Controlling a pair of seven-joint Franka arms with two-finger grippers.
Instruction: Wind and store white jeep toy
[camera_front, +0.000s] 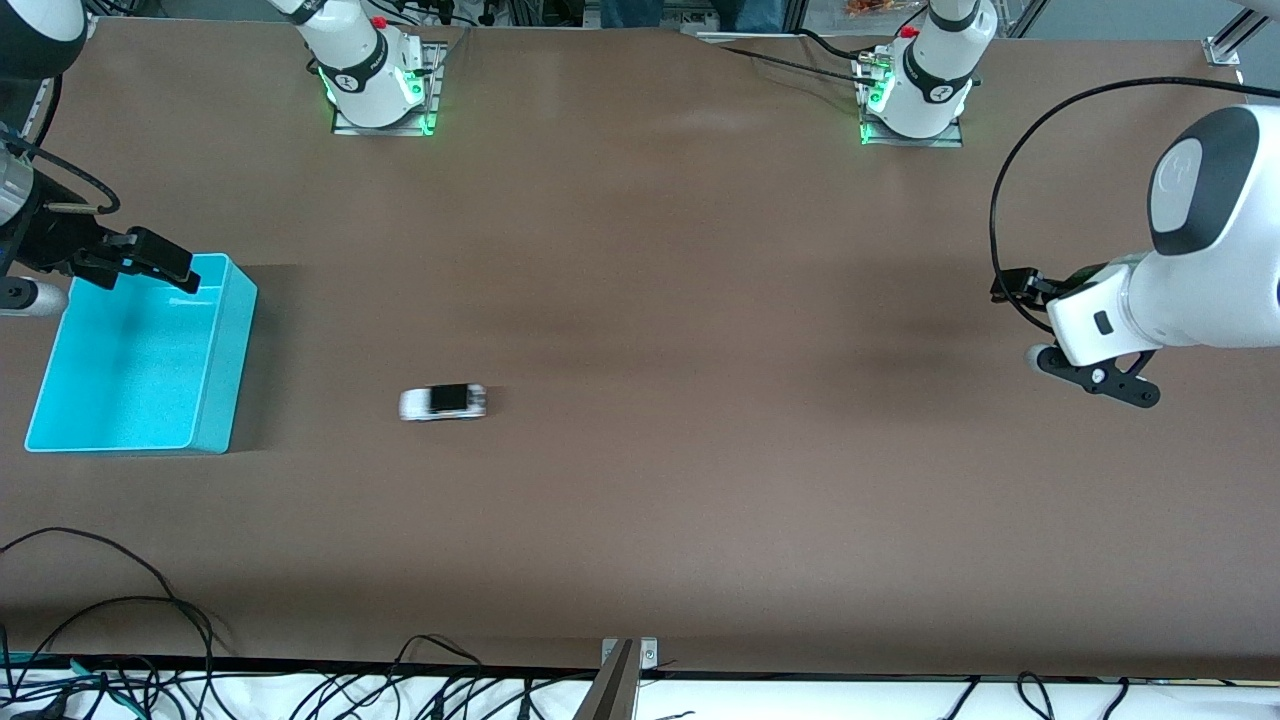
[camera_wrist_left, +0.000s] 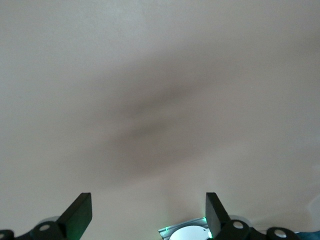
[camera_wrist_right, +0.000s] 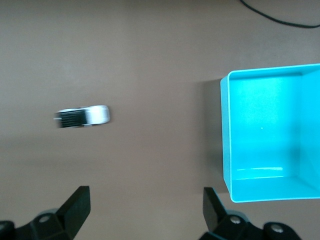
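Note:
The white jeep toy (camera_front: 443, 402) stands on its wheels on the brown table, black roof up, a little toward the right arm's end from the middle. It also shows in the right wrist view as the same toy (camera_wrist_right: 83, 116), apart from the cyan bin (camera_wrist_right: 226, 135). The cyan bin (camera_front: 235, 330) sits at the right arm's end, with nothing in it. My right gripper (camera_front: 150, 262) hangs open over the bin's rim, its jaws (camera_wrist_right: 146, 207) wide with bare table between them. My left gripper (camera_front: 1035, 325) waits open over the left arm's end of the table, and its jaws (camera_wrist_left: 149, 210) hold nothing.
Both arm bases (camera_front: 380, 90) (camera_front: 915, 95) stand along the table edge farthest from the front camera. Loose black cables (camera_front: 120, 620) lie along the nearest edge. A metal bracket (camera_front: 625, 660) is fixed at the middle of that edge.

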